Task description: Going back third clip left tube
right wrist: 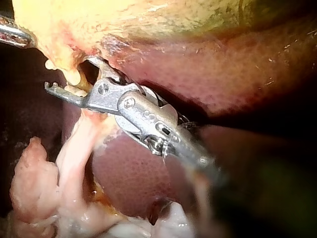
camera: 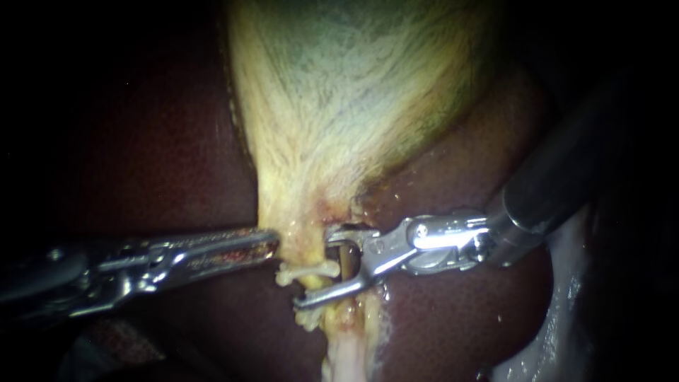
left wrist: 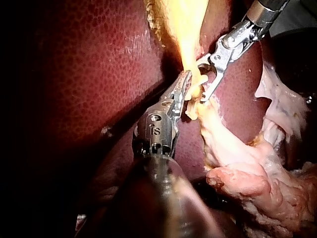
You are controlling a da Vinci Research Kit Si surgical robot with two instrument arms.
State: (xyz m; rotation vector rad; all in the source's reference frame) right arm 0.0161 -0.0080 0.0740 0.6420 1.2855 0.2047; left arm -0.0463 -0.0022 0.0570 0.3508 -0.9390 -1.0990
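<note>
the hand on the right instrument (camera: 315, 269) is wide open, its two jaws standing apart either side of the left tube (camera: 309, 284), right under where the gallbladder (camera: 339, 92) narrows down. a pale clip (camera: 308, 271) sits crosswise on that tube in the gap between the jaws, and as far as i can see the jaws aren't pinching it. there's a second pale clip (camera: 305, 318) on the same tube just below the lower jaw, close to the first one. just beside the tube, on the shaft side, there's a small dark window in the tissue. the hand on the left instrument (camera: 272, 244) comes in from the other side, jaws together and clamped on the edge of the gallbladder's narrow end, right beside the tube. dark red liver (camera: 141, 141) lies behind everything. the right wrist view shows the same open hand (right wrist: 74, 77) with the tube running between the jaws and pale loose tissue (right wrist: 34, 188) hanging below it.
</note>
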